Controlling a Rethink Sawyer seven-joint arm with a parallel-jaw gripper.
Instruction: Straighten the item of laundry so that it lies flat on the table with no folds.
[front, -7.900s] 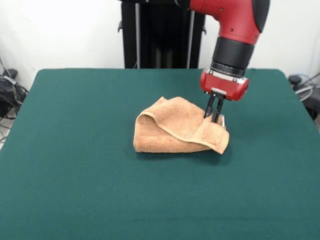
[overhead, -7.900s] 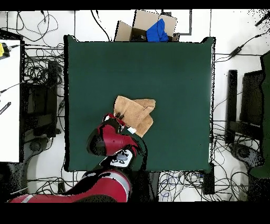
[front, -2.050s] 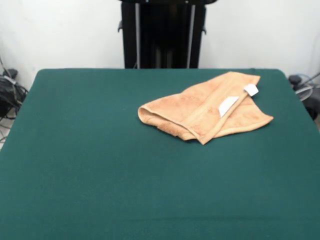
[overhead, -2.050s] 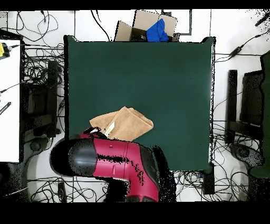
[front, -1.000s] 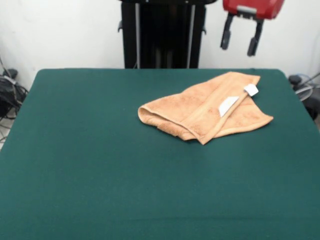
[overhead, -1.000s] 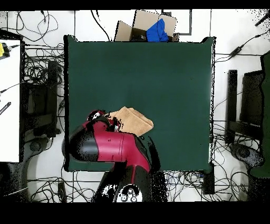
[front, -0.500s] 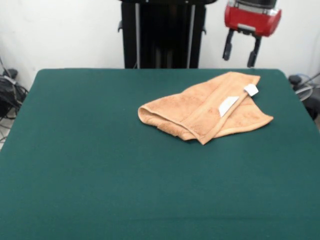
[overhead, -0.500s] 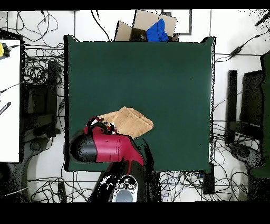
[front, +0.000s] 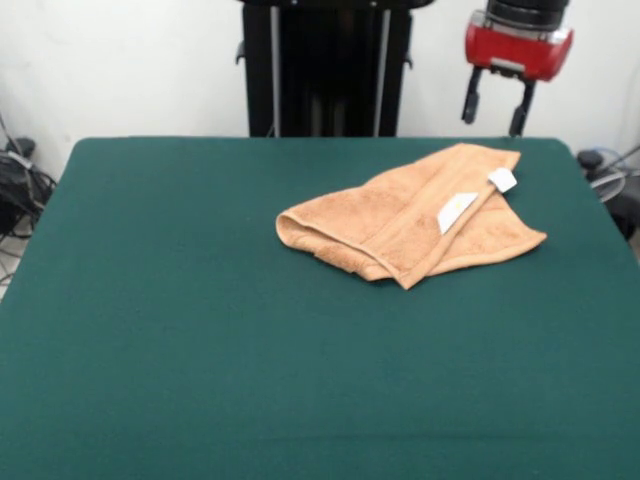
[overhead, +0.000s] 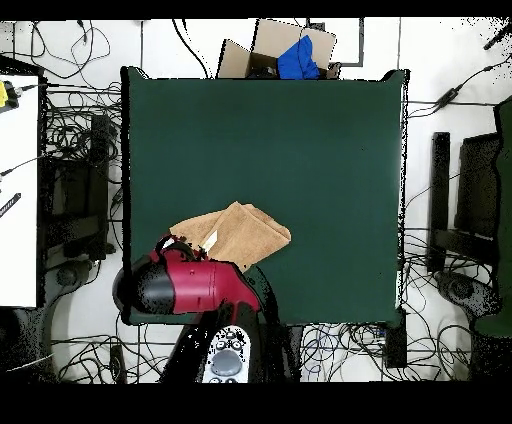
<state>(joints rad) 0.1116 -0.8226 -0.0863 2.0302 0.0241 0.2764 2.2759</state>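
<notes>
The orange-tan towel (front: 410, 216) lies folded and bunched on the green table (front: 200, 300), toward the far right in the front view, with a white label (front: 456, 210) on top. In the overhead view the towel (overhead: 240, 233) sits near the table's bottom-left, partly under the red arm (overhead: 185, 285). My gripper (front: 497, 108) hangs open and empty above the towel and clear of it.
The black pedestal (front: 325, 65) stands behind the table's far edge. A cardboard box with a blue item (overhead: 285, 52) sits beyond the table's top edge in the overhead view. Cables lie on the floor around the table.
The gripper has drawn back toward the robot's side and a little to the right in the front view. The towel has not moved.
</notes>
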